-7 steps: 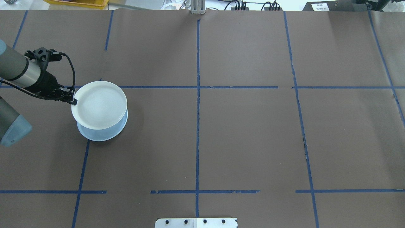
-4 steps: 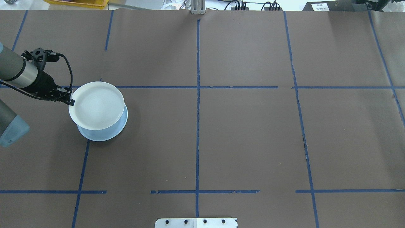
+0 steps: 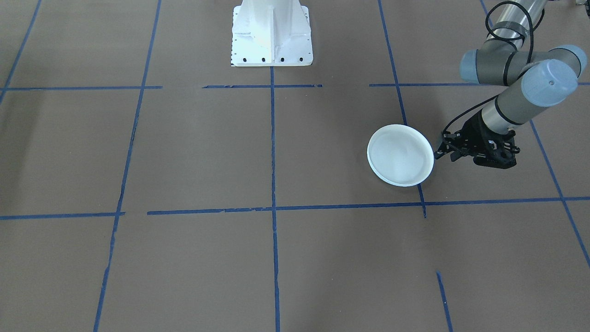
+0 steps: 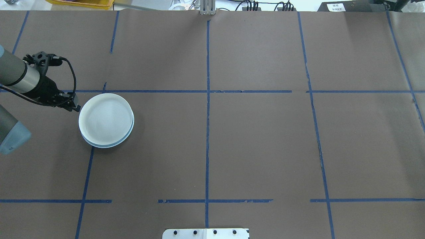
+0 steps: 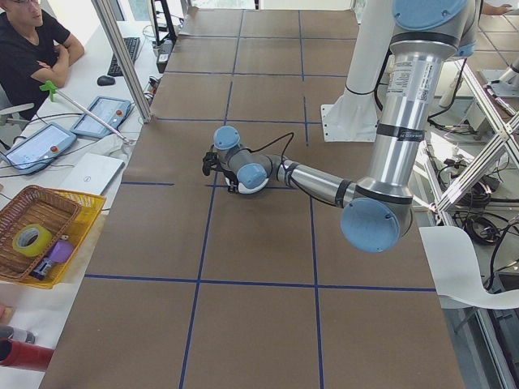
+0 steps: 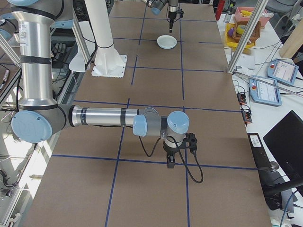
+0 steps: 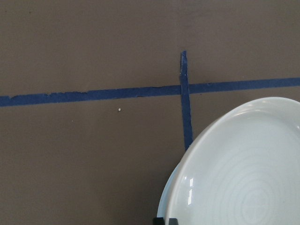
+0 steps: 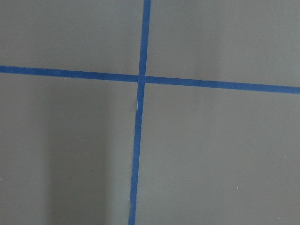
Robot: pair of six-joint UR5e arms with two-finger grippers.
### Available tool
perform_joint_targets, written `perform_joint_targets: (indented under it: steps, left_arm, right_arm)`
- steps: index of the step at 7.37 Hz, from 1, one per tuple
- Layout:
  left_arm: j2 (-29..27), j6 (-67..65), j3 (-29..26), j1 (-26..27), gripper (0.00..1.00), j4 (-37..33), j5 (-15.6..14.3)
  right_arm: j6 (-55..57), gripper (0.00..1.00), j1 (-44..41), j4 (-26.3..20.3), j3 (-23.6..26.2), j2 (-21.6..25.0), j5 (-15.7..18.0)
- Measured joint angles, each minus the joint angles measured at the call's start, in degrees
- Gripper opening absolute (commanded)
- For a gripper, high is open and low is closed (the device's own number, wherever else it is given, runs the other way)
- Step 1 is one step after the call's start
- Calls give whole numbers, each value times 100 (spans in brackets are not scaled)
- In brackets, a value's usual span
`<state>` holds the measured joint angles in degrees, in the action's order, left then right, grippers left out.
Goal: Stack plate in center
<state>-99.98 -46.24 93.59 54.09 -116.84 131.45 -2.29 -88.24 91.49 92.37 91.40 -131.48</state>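
Note:
A pale plate [image 4: 106, 119] with faint concentric rings and a cream edge lies flat on top of the plain pale-blue plate [image 4: 127, 136], of which only a thin crescent of rim shows. The stack sits at the table's left, on a tape crossing. My left gripper [image 4: 75, 107] hangs just off the top plate's [image 3: 400, 156] left edge, open and holding nothing. The left wrist view shows the ringed plate [image 7: 243, 178] at lower right. My right gripper [image 6: 171, 163] appears only in the exterior right view, over bare table far from the plates; I cannot tell its state.
Blue tape lines [image 4: 207, 99] divide the brown table into squares. The white robot base [image 3: 272, 37] stands at the robot's edge. A yellow basket [image 5: 40, 235], tablets and a seated person [image 5: 32, 49] are beside the table's left end.
The ringed plate, held tilted above the pale-blue plate by my left gripper, has dropped flat onto it. The gripper has let go and now sits beside its rim.

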Motion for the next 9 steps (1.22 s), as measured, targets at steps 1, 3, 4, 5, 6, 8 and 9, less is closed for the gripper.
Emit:
perform_joint_targets:
  steps: [1,3,4,5,6,8,9]
  left_arm:
    - [8,18,22,-1,100,-9,2]
    - [8,105,79,13,100,0,-19]
    - [2,378,78,94,100,15,-62]
    - [4,878,61,284,100,37,-110]
    - [47,1434,40,509,100,53,-173]
    - [239,2439,-51,992,100,73,-308]
    - [302,2975,-182,1328,100,115,-330]
  right_arm:
    - [0,100,0,0,0,0,0]
    - [0,100,0,0,0,0,4]
    - [0,100,0,0,0,0,2]
    - [0,100,0,0,0,0,1]
    - [0,100,0,0,0,0,0]
    - [0,100,0,4,0,0,4]
    - [0,100,0,3,0,0,4]
